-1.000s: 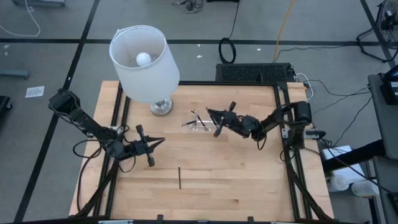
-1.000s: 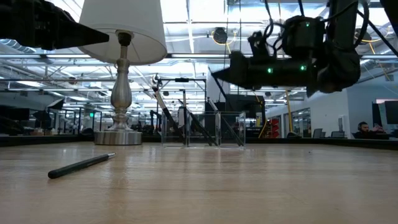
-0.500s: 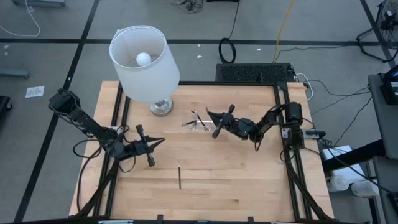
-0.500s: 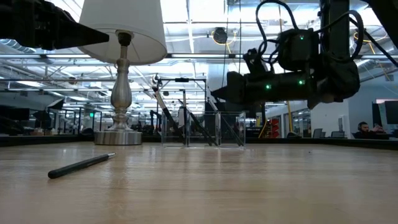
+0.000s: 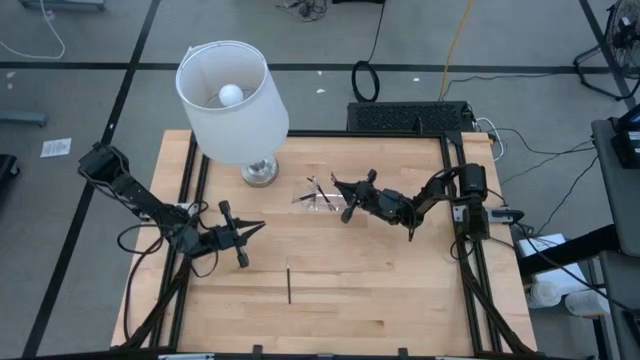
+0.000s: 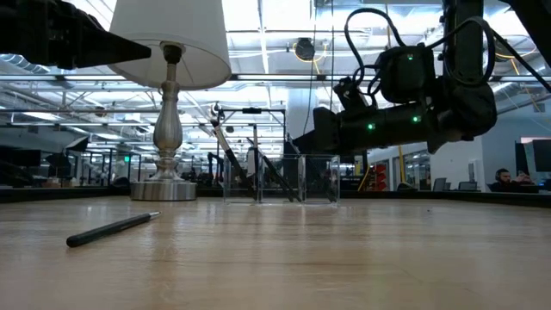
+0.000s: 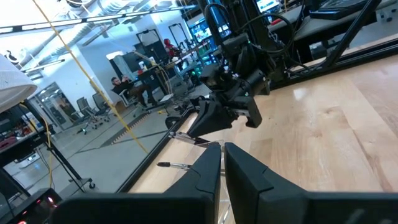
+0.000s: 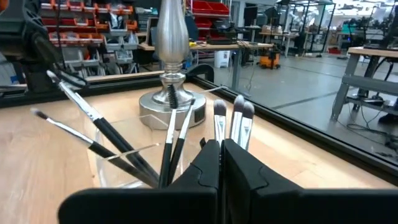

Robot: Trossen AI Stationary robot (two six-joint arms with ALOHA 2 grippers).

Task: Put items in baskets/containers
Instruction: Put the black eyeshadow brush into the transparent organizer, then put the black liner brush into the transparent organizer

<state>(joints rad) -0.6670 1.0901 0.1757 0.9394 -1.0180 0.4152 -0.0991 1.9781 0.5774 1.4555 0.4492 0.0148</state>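
Clear container stands on the worktop near the lamp, brushes leaning inside; one brush lies apart near the front. Right pincer hangs just beside the container, fingers clenched on a brush; since 1.0 s ago it has dropped lower. Left pincer unmoved, clenched shut, empty.

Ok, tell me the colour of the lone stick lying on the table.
Dark, nearly black stick with a silvery tip; the low view shows it best.
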